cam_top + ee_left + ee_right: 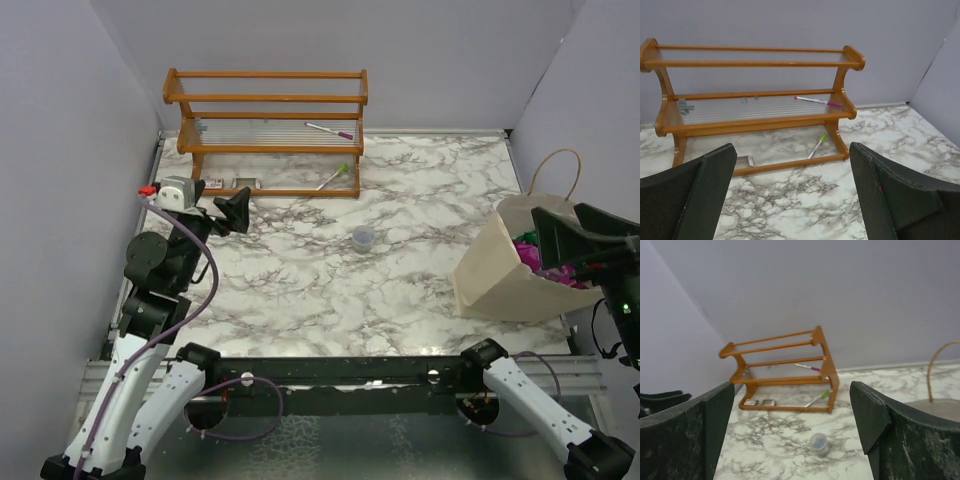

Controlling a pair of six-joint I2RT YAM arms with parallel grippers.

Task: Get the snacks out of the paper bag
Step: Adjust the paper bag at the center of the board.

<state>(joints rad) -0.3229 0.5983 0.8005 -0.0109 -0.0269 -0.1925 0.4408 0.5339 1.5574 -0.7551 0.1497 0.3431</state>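
A white, grey-veined marble table (330, 290) carries an orange-brown wooden rack (268, 98) at its far-left side. A large cream paper bag (495, 275) with a thin tan string handle (560, 151) stands at the table's right edge, tilted, with its mouth facing up. Crinkly purple and green snack packets (528, 252) show inside the mouth. The right gripper (562, 245) hangs over that mouth, fingers spread wide and empty. The left gripper (235, 208), near the rack, is likewise released. A small clear cup (363, 237) sits mid-table — well apart from the bag.
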